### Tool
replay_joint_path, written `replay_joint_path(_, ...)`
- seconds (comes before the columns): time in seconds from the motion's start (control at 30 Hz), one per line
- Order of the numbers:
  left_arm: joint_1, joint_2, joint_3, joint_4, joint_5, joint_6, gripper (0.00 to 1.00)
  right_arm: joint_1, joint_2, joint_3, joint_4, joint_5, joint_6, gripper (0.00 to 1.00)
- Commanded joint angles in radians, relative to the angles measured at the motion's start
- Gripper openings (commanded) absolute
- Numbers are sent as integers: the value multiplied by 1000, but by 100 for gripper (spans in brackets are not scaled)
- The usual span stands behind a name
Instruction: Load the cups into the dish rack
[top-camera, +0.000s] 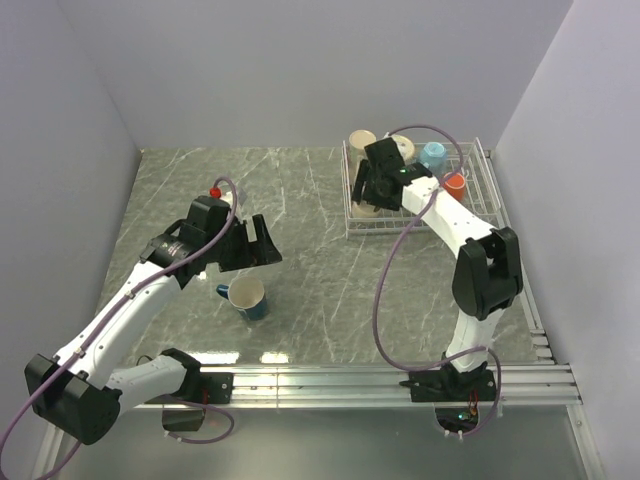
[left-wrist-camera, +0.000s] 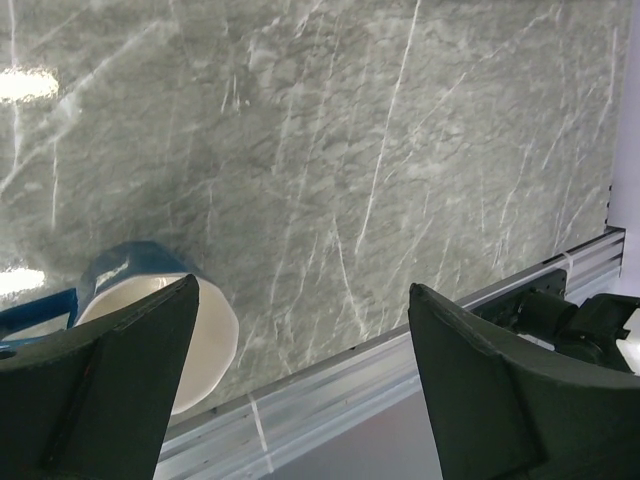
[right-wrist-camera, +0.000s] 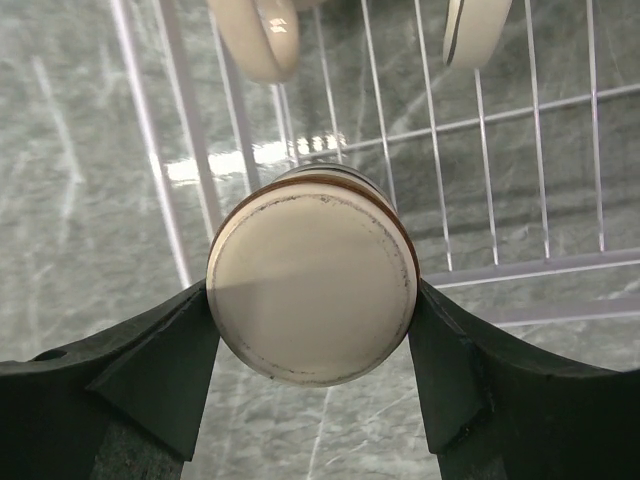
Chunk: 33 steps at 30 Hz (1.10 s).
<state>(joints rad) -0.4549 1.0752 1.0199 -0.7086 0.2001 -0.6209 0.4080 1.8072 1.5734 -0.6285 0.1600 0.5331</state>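
Left tool (top-camera: 262, 245): jaws wide apart, nothing between them, hovering just beside the dark blue mug (top-camera: 246, 297), which stands upright on the table (top-camera: 300, 190), well apart from the rack. Judged: lining up for a pickup; the handle points left, so a grip across the rim looks likelier. Right tool (top-camera: 368, 188): clamped across the body of a pale-based mug (right-wrist-camera: 312, 300), held over the near left corner of the dish rack (top-camera: 395, 232), apparently mouth-down for draining. Cream mug (top-camera: 360, 140), light blue mug (top-camera: 433, 154) and orange mug (top-camera: 455, 183) already sit inside.
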Motion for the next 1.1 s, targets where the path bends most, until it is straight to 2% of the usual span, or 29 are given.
replay_joint_path(0.0,1,-9,40,-22,-22,6,91,26,26,39,-13,119,-27,0)
replay_joint_path(0.07,1,-8,43,-23,-21,3,90,34,37,50,-34,151,-33,0)
replay_joint_path(0.33,1,17,57,-23,-5,1,90,35,43,24,27,122,-36,0)
replay_joint_path(0.47,1,28,62,-31,1,7,89,37,20,-22,76,115,-28,18)
replay_joint_path(0.57,1,25,51,-29,1,4,89,41,-31,-117,189,124,-35,22)
replay_joint_path(0.67,1,25,45,-32,9,3,89,40,-11,-115,191,141,-25,24)
replay_joint_path(0.7,1,22,45,-34,6,4,89,41,6,-104,179,138,-25,31)
replay_joint_path(0.77,2,19,43,-40,1,7,89,41,7,-111,179,136,-21,39)
replay_joint_path(0.83,1,14,36,-43,1,4,89,41,-20,-150,205,131,-22,53)
replay_joint_path(0.87,1,11,32,-46,1,1,89,40,-31,-159,210,130,-19,64)
replay_joint_path(1.03,1,-29,-17,-61,-10,-13,89,38,-98,-173,202,99,-16,83)
replay_joint_path(1.07,2,-34,-24,-68,-13,-13,89,40,-109,-174,204,92,-18,94)
